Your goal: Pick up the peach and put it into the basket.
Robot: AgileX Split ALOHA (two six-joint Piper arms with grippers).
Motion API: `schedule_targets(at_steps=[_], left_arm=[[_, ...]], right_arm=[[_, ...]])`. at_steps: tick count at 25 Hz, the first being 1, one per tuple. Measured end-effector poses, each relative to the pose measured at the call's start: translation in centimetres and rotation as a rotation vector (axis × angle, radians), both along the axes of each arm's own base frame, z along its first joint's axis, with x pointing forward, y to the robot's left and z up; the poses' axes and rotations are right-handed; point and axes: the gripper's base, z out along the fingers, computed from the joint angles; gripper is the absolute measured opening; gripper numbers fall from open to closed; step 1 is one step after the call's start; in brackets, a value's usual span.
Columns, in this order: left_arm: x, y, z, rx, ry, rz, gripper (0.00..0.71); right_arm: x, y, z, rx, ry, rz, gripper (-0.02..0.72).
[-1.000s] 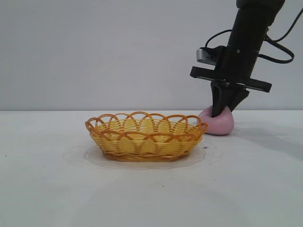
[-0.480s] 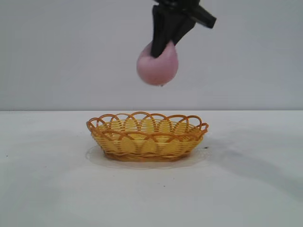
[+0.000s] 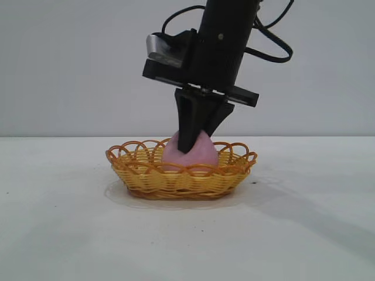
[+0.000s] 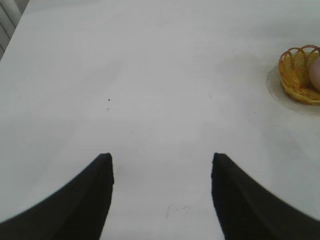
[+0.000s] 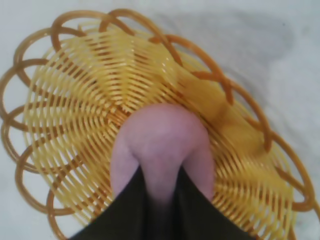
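**Exterior view: peach down inside the basket, right fingers at its sides**

Exterior view shows the right gripper (image 3: 197,137) pointing steeply down over the basket (image 3: 181,170), its two dark fingers (image 3: 188,126) reaching below the looped rim. The peach (image 3: 190,153) sits between those fingers, inside the basket and roughly at its middle, its pink top rising above the rim. In the right wrist view the fingers (image 5: 132,202) lie against the peach (image 5: 162,142) on both sides, with the fruit filling the narrow gap between them; whether they clamp it or have begun to let go cannot be told. Under and around the peach the yellow weave of the basket (image 5: 70,100) spreads out, with the orange scalloped loops circling it.

The basket stands on a plain white table (image 3: 70,234), which carries a faint round shadow around the basket's foot and a few tiny dark specks. Behind the table rises a bare, pale grey wall (image 3: 70,64). A black cable (image 3: 275,50) loops off the right arm above the gripper.

The left gripper (image 4: 161,172) hangs well apart from all this, over bare table (image 4: 150,75). Its two dark fingers (image 4: 97,187) stand wide with nothing between them. In the left wrist view, the basket (image 4: 295,75) and a sliver of the peach (image 4: 316,72) show only at the far edge.
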Motion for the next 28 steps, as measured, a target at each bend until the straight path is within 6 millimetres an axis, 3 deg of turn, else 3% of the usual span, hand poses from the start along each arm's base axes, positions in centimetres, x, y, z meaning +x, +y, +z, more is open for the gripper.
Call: schedule_targets(at_steps=[3,6,9,11,12,14,17,20,22,25,28], left_arm=[[0.0,0.0,0.0,0.0,0.0,0.0,0.422],[0.0,0.0,0.0,0.0,0.0,0.0,0.422],[0.0,0.0,0.0,0.0,0.0,0.0,0.422],[0.0,0.0,0.0,0.0,0.0,0.0,0.422],[0.0,0.0,0.0,0.0,0.0,0.0,0.422],[0.0,0.0,0.0,0.0,0.0,0.0,0.422],[0.0,0.0,0.0,0.0,0.0,0.0,0.422],[0.0,0.0,0.0,0.0,0.0,0.0,0.422],[0.0,0.0,0.0,0.0,0.0,0.0,0.422],[0.0,0.0,0.0,0.0,0.0,0.0,0.422],[0.0,0.0,0.0,0.0,0.0,0.0,0.422]], right_arm=[[0.0,0.0,0.2,0.002,-0.003,0.0,0.37],[-0.1,-0.1,1.3,0.014,-0.023,0.002,0.51],[0.0,-1.0,4.3,0.049,-0.076,-0.033,0.505],[0.7,-2.9,6.3,0.057,-0.117,-0.108,0.505],[1.5,-4.5,7.1,0.044,-0.14,-0.161,0.459],[3.3,-8.5,7.3,-0.018,-0.153,-0.283,0.455],[5.6,-16.4,5.6,-0.12,-0.118,-0.494,0.455],[6.2,-21.8,4.0,-0.165,-0.071,-0.633,0.455],[6.4,-23.5,3.6,-0.168,-0.072,-0.68,0.455],[6.7,-24.4,3.5,-0.154,-0.095,-0.728,0.455],[6.2,-24.6,5.5,-0.118,-0.135,-0.752,0.455]])
